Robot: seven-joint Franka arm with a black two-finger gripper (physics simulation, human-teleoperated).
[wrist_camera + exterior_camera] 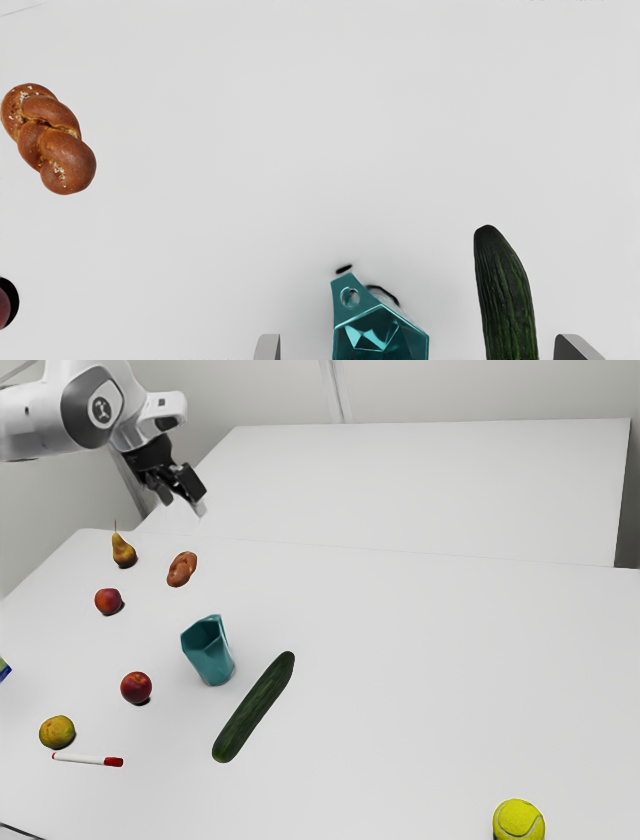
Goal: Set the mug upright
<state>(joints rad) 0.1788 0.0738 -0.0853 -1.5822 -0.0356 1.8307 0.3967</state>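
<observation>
White table (400, 660) against pale walls (480, 385): open fingers (190, 484) raised clear of the teal mug (211, 660).
Clock directions apply to the exterior view, mug at dial centre, 12 at the upper edge. Fingers: spread wide, nothing gripped, at 12 o'clock. Bread twist (181, 569): 11 o'clock, nearest the fingers. Pear (123, 552): 11 o'clock, farther out than the bread twist. Red-orange fruit (108, 601): 10 o'clock. Mug: on the table, standing upright, open end up. Cucumber (253, 707): just beside, 5 o'clock. Dark red fruit (136, 687), yellow-green citrus (57, 731) and red-capped marker (84, 759): 8 o'clock. Tennis ball (518, 822): well apart, 4 o'clock.
</observation>
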